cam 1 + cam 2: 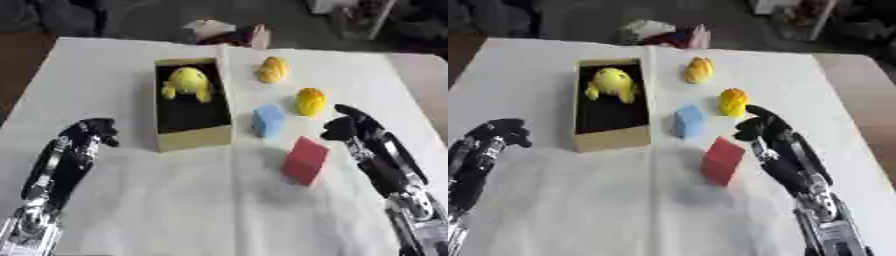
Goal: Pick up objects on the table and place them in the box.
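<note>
An open cardboard box [194,138] with a dark inside stands at the table's middle left, and a yellow toy [187,83] lies in its far end. To its right lie an orange-yellow rounded thing [272,69], a yellow rounded thing [310,101], a light blue block [269,120] and a red block [306,160]. My right hand [353,128] hovers just right of the red block and below the yellow thing, fingers relaxed, holding nothing. Low at the left, my left hand [90,134] stays apart from the box with its fingers curled and empty.
A white cloth [175,210] covers the table. Some coloured clutter [229,33] sits past the far edge. Brown table surface [420,75] shows at the right beyond the cloth.
</note>
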You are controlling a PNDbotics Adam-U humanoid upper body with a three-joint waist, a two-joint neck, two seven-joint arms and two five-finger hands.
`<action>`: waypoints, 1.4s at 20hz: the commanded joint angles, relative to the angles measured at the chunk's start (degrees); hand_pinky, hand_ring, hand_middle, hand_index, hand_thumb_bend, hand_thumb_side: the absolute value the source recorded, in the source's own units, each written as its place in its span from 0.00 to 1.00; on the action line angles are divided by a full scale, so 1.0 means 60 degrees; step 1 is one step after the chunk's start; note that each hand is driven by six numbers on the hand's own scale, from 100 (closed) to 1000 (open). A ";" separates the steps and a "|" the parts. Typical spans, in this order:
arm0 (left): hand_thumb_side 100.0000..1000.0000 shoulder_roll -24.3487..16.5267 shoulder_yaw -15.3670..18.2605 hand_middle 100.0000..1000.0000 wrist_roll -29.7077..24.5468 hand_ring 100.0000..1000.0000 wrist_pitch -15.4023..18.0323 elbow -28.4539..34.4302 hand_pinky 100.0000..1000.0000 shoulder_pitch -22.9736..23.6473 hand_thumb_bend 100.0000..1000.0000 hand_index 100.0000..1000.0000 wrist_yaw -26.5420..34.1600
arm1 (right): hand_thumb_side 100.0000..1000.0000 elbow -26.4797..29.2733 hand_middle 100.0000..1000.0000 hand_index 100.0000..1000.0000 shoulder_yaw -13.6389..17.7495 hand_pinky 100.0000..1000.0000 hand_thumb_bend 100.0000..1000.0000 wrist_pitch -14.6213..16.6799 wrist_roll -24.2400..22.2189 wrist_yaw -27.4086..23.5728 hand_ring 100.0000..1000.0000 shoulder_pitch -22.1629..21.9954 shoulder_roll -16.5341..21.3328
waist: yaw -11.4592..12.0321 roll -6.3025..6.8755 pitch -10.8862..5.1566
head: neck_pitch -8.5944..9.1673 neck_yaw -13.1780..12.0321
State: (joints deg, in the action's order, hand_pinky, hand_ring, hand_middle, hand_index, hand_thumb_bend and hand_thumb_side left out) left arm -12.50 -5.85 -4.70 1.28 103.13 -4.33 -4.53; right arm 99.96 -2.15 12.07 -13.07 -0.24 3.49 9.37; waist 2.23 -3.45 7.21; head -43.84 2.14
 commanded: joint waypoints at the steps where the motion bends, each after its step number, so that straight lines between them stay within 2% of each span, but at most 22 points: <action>1: 0.70 -0.0010 -0.0024 0.54 -0.0001 0.53 0.0015 0.0207 0.77 -0.0101 0.00 0.71 0.0056 | 0.51 0.0208 0.60 0.88 0.0029 0.70 0.00 -0.0002 0.0005 -0.0080 0.62 0.0083 0.0133 | 0.0002 0.0038 -0.0112 | -0.0045 0.0018; 17: 0.71 -0.0039 -0.0005 0.54 0.0017 0.53 0.0015 0.0231 0.77 -0.0114 0.00 0.71 0.0045 | 0.51 0.0207 0.60 0.88 0.0043 0.70 0.00 -0.0009 0.0015 -0.0081 0.62 0.0069 0.0129 | 0.0008 0.0040 -0.0108 | -0.0045 0.0020; 19: 0.68 -0.0152 0.0030 0.54 0.0035 0.53 0.0019 0.0278 0.77 -0.0160 0.00 0.71 0.0009 | 0.51 0.0206 0.60 0.88 0.0046 0.70 0.00 -0.0008 0.0017 -0.0078 0.62 0.0066 0.0132 | 0.0007 0.0048 -0.0112 | -0.0045 0.0026; 20: 0.75 -0.0259 0.0056 0.55 0.0046 0.54 0.0016 0.0321 0.77 -0.0204 0.00 0.72 -0.0018 | 0.51 0.0205 0.60 0.88 0.0049 0.70 0.00 -0.0009 0.0020 -0.0078 0.62 0.0065 0.0135 | 0.0008 0.0053 -0.0114 | -0.0045 0.0030; 21: 0.65 -0.0470 0.0092 0.55 0.0032 0.54 -0.0002 0.0390 0.77 -0.0289 0.00 0.72 -0.0091 | 0.51 0.0202 0.60 0.88 0.0051 0.70 0.00 -0.0011 0.0023 -0.0074 0.62 0.0059 0.0143 | 0.0013 0.0063 -0.0121 | -0.0045 0.0030; 24: 0.58 -0.1366 0.0262 0.56 -0.0119 0.55 -0.0159 0.0690 0.77 -0.0632 0.00 0.73 -0.0473 | 0.51 0.0191 0.60 0.88 0.0048 0.70 0.00 -0.0015 0.0021 -0.0062 0.62 0.0030 0.0166 | 0.0018 0.0103 -0.0144 | -0.0045 0.0033; 26: 0.49 -0.2143 0.0354 0.58 -0.0298 0.56 -0.0274 0.0887 0.77 -0.0931 0.00 0.74 -0.0878 | 0.51 0.0187 0.60 0.88 0.0045 0.70 0.00 -0.0016 0.0017 -0.0056 0.62 0.0012 0.0179 | 0.0001 0.0134 -0.0162 | -0.0045 0.0044; 28: 0.46 -0.2828 0.0361 0.59 -0.0519 0.57 -0.0375 0.0986 0.77 -0.1216 0.00 0.75 -0.1102 | 0.51 0.0188 0.60 0.88 0.0038 0.70 0.00 -0.0015 0.0009 -0.0052 0.62 0.0005 0.0186 | -0.0023 0.0152 -0.0170 | -0.0045 0.0038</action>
State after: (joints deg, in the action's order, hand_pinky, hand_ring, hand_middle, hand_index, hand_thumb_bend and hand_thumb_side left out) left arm -25.93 -4.37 -7.10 -0.67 107.42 -10.80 -10.10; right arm 99.97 -2.16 11.98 -12.99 -0.24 3.19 9.37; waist 2.10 -2.76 6.87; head -43.85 2.19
